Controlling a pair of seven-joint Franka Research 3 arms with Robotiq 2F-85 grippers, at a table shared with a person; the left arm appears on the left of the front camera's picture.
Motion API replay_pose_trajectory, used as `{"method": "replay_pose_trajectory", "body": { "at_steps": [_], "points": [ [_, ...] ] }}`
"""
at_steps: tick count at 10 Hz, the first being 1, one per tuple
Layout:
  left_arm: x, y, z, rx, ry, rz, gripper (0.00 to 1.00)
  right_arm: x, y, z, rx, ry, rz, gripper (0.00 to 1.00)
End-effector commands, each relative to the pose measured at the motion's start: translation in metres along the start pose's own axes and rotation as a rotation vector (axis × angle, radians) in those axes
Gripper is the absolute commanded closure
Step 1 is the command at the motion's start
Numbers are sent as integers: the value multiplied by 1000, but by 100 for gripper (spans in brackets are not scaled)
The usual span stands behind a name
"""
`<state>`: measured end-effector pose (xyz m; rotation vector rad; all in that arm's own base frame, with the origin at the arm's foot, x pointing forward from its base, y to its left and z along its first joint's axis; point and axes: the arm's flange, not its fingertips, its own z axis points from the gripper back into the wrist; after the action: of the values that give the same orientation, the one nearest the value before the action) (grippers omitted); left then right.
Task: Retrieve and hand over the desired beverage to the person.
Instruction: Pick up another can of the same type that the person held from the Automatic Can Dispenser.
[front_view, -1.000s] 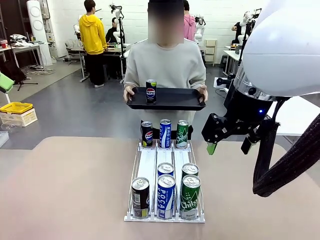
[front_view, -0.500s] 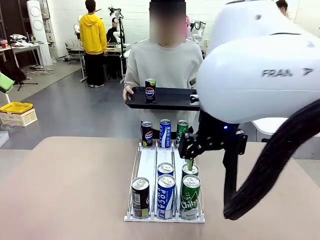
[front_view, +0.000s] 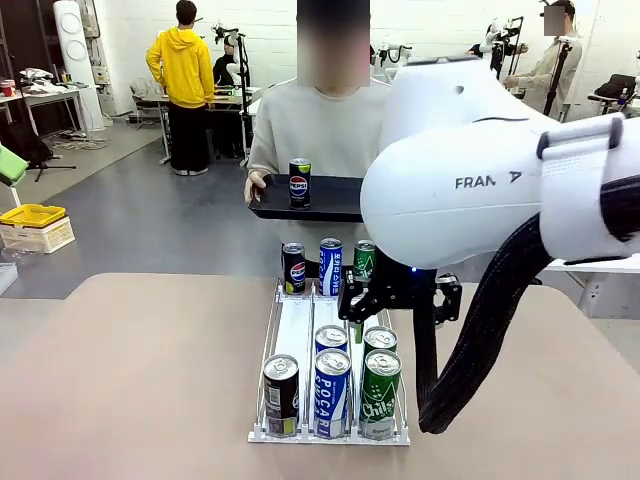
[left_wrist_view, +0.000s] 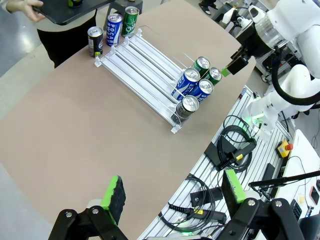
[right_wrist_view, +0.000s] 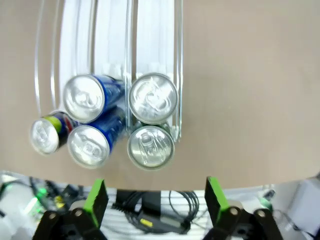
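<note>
Two grippers stand released: right gripper (right_wrist_view: 155, 194) hangs over the rack's (front_view: 296, 330) green cans (right_wrist_view: 150, 146), probably to pick one; left gripper (left_wrist_view: 172, 190) is parked well aside.

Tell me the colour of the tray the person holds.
The tray is black, clearest in the front view.
</note>
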<state>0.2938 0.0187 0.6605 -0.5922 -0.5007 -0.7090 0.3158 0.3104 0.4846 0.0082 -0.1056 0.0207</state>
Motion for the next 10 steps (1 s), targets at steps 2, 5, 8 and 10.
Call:
{"method": "replay_pose_trajectory", "body": {
  "at_steps": [2,5,8,10],
  "points": [
    [-1,-1,1,-19,-12,-11,0,6,10,-29,-5,-32,-31,0],
    [-1,-1,1,-19,-12,-11,0,8,6,-45,1,24,-53,0],
    [-1,-1,1,-19,-12,-11,0,10,3,-44,6,36,-34,0],
    [-1,-1,1,-19,-12,-11,0,10,3,-44,6,36,-34,0]
  ]
}}
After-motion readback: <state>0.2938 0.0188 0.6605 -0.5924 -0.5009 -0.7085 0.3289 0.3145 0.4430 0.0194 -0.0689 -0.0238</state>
